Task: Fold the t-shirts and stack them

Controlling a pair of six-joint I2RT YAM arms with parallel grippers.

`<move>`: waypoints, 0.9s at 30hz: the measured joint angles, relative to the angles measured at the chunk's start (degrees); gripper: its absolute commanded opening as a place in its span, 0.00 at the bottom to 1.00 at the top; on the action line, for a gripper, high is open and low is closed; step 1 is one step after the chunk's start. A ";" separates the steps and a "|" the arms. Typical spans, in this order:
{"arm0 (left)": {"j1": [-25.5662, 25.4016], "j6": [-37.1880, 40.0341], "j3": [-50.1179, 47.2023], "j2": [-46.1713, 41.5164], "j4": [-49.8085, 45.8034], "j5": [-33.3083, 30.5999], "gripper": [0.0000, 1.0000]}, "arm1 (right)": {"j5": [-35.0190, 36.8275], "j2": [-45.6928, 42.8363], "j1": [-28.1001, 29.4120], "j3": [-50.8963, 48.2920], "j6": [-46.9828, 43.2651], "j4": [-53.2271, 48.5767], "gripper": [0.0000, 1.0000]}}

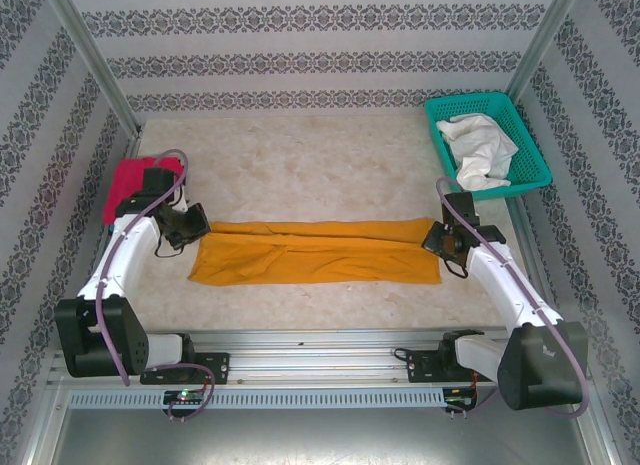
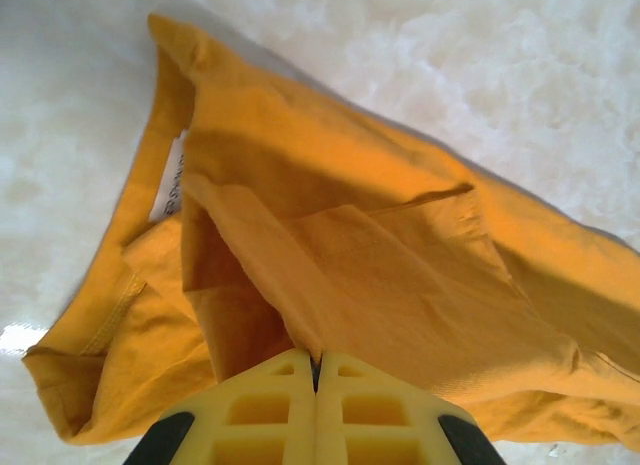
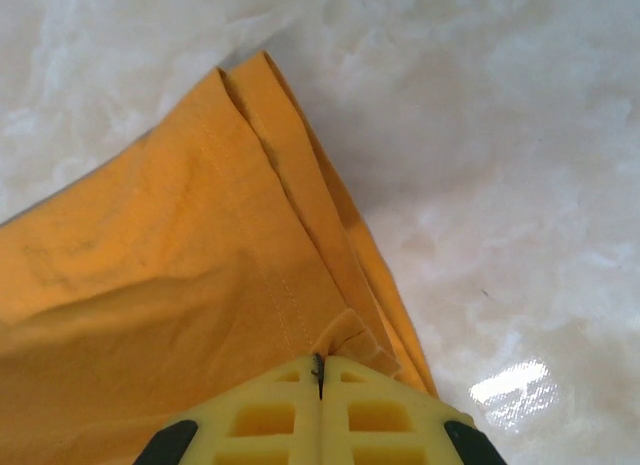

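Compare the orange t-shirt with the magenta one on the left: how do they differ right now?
The orange t-shirt lies stretched as a long folded strip across the middle of the table; the magenta t-shirt sits folded at its left edge. The left gripper and right gripper, both shut, pinch the orange t-shirt's ends; no gripper touches the magenta t-shirt. Both rest on the table.

Pale marbled bench (image 1: 330, 155), white walls (image 1: 300, 45) banded with dark floral pattern on three sides, metal corner posts (image 1: 85, 55), ribbed aluminium rail (image 1: 300, 350) along near edge, even light
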 measured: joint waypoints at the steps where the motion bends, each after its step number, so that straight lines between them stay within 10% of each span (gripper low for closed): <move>1: 0.11 0.00 -0.46 0.02 0.00 -0.13 0.00 | -0.02 0.00 0.00 -0.59 0.04 0.09 0.00; 17: 0.37 0.31 -7.34 2.49 0.00 -3.54 0.00 | -0.44 5.81 0.00 -6.27 1.84 4.15 0.00; 27: 0.42 -1.01 -10.62 -0.59 -0.46 -2.82 0.74 | -0.39 0.52 0.15 -6.25 0.07 4.68 0.70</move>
